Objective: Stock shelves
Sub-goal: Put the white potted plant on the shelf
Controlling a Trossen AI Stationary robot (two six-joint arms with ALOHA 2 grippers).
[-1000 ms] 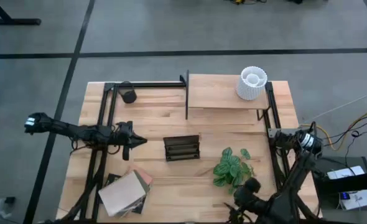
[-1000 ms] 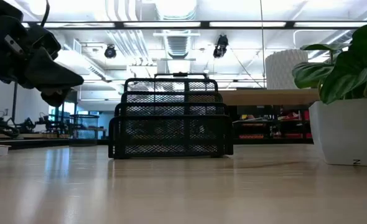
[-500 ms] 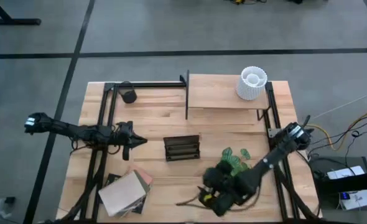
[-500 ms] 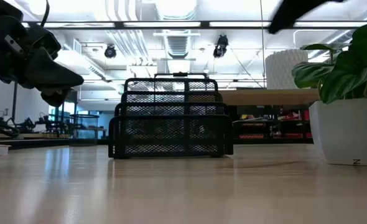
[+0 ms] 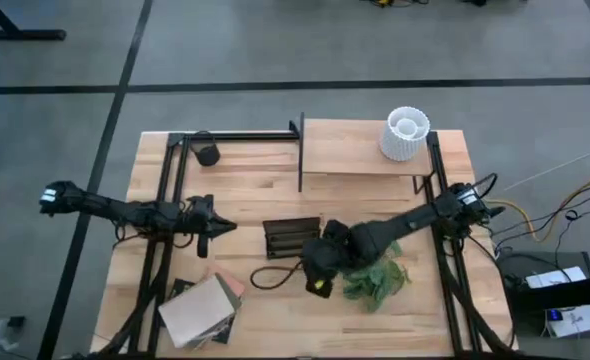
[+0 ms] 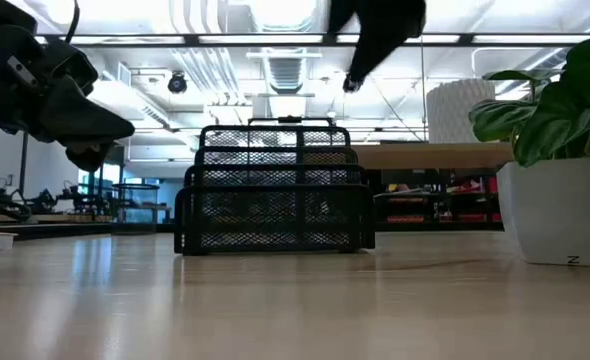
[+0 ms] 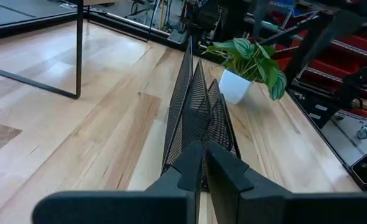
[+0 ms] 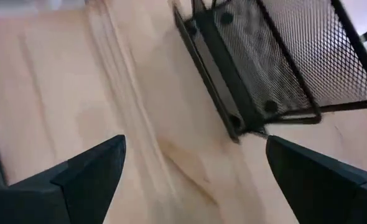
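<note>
The shelves (image 5: 360,150), a pale board on a thin black frame, stand at the table's far side, and a white ribbed pot (image 5: 405,134) stands on the board's right end. A black mesh rack (image 5: 292,237) stands mid-table, with a leafy plant in a white pot (image 5: 377,272) to its right. My right gripper (image 5: 311,268) hangs open above the table just near-right of the rack; its two fingers (image 8: 90,169) spread wide with nothing between them. My left gripper (image 5: 213,227) hovers shut to the left of the rack, pointing at it (image 7: 199,118).
A stack of books (image 5: 203,308) lies near the front left. A black cup (image 5: 207,153) stands at the far left beside a black frame (image 5: 235,136). My right arm (image 5: 405,222) reaches across above the plant. Bare tabletop (image 5: 245,190) lies between the rack and the shelves.
My right arm has swung from the table's near right corner up over the plant toward the table's middle, ending beside the rack.
</note>
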